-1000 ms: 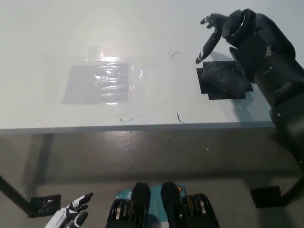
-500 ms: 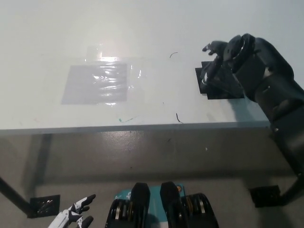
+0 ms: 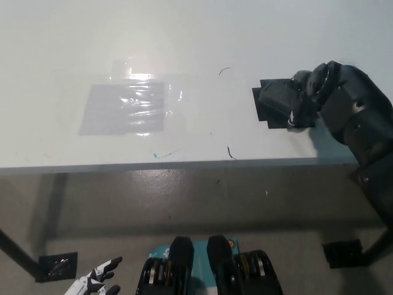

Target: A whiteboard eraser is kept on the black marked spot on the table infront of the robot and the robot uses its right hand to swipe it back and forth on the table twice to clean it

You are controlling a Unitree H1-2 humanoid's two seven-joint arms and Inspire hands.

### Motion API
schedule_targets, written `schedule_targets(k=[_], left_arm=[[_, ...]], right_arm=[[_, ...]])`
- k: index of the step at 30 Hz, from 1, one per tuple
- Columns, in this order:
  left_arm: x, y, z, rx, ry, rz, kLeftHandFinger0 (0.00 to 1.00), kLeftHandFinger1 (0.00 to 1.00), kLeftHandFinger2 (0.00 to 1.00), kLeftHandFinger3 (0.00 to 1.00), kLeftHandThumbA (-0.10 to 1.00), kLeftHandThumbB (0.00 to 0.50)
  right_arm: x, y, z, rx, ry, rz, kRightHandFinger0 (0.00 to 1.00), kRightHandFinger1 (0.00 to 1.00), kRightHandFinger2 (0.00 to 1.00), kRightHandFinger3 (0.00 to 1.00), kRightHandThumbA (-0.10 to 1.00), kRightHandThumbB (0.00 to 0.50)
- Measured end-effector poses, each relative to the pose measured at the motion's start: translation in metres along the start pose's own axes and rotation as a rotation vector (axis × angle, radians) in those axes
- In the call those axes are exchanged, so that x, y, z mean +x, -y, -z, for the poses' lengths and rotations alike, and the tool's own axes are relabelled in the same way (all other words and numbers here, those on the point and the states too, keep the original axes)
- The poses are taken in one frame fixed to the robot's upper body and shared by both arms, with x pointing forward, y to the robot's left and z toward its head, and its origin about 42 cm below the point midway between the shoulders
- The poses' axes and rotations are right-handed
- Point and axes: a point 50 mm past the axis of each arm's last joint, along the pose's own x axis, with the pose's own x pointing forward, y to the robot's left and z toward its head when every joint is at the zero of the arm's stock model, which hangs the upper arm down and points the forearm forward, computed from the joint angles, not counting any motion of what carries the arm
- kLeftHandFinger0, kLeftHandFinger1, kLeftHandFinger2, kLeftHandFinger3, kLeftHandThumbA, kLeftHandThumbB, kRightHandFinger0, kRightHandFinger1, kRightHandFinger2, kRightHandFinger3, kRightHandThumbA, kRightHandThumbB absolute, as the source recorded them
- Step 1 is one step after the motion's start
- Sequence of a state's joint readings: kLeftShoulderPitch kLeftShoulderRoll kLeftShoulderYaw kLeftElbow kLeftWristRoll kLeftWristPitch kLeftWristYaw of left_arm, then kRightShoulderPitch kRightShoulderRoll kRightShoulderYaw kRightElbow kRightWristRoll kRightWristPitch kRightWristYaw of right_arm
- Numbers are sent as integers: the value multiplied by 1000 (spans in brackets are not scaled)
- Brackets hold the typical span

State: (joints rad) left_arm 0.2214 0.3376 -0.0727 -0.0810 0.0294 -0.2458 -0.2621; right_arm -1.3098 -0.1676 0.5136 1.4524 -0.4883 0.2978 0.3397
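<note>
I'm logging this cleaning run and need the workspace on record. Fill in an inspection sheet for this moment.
Surface: white table, with a few small pen marks near its front edge.
Job's things: dark whiteboard eraser on the black marked spot, at the table's right.
Clutter: shiny clear taped sheet at the table's left.
Hands: black right hand down on the eraser, fingers open; white left hand low at the picture's bottom left, below table level, fingers apart, holding nothing.
Cables: nothing seen.
Surroundings: grey floor under the table, black table foot at lower right.
</note>
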Motion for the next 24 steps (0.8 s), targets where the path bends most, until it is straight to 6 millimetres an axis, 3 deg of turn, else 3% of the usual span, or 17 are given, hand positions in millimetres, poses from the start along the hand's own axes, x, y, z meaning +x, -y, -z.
schedule_targets(k=[5,9,14,16,17,18,19,21,22,23,24], left_arm=[[0,0,0,3,-1,1,1000,1000,1000,1000,833,420],[3,-1,-1,8,7,5,1000,1000,1000,1000,802,419],[8,-1,-3,25,18,11,1000,1000,1000,1000,747,418],[8,-2,-3,30,17,13,1000,1000,1000,1000,743,426],[8,-2,-4,33,17,15,1000,1000,1000,1000,740,425],[8,-2,-4,36,17,16,1000,1000,1000,1000,737,425],[8,-3,-4,39,18,17,1000,1000,1000,1000,725,422],[9,-3,-4,41,20,18,1000,1000,1000,1000,720,423],[9,-3,-5,42,21,18,1000,1000,1000,1000,721,424],[10,-3,-5,44,23,18,1000,1000,1000,1000,724,424],[11,-3,-5,45,25,19,1000,1000,1000,1000,727,424]], right_arm=[[3,-7,5,12,-5,-4,1000,1000,1000,1000,1000,290],[4,-8,6,42,0,0,1000,1000,1000,1000,1000,376],[6,-12,8,113,8,64,1000,1000,1000,1000,1000,419],[7,-14,8,129,10,83,1000,1000,1000,1000,992,415],[7,-15,8,130,11,98,776,937,1000,1000,934,428],[7,-16,7,130,14,110,751,946,1000,1000,932,425],[8,-17,6,130,19,120,806,999,1000,1000,923,416],[8,-20,5,128,23,130,874,1000,1000,1000,823,370],[8,-21,4,128,24,137,830,955,975,1000,730,339],[9,-22,4,128,23,148,625,739,781,930,603,258],[9,-24,4,128,23,160,507,626,681,862,515,210]])
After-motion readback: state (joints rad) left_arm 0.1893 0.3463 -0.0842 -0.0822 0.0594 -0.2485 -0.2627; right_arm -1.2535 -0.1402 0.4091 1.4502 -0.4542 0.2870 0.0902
